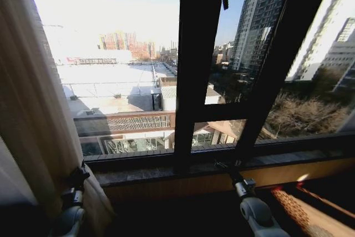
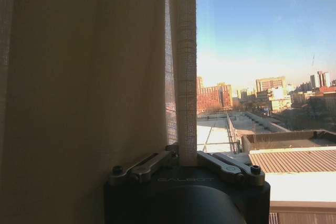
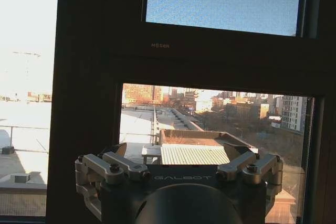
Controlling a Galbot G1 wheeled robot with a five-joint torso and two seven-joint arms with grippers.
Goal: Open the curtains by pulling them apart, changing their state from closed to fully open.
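1. The sheer cream pleated curtain [image 1: 39, 120] hangs bunched at the far left of the dark-framed window [image 1: 202, 70], leaving most of the glass bare.
2. The left gripper [image 1: 74, 188] sits low against that curtain's inner edge. In the left wrist view its fingers [image 2: 157, 160] are drawn together on the woven hem strip [image 2: 185, 77], pinching it.
3. The right gripper [image 1: 226, 166] reaches toward the stone sill [image 1: 166, 175] under the central mullion; its fingers [image 3: 113, 167] are spread wide and hold nothing.
4. The fabric looks light, limp and loosely woven, so it should slide easily yet could snag or slip. The doubled hem seems the firmest hold.
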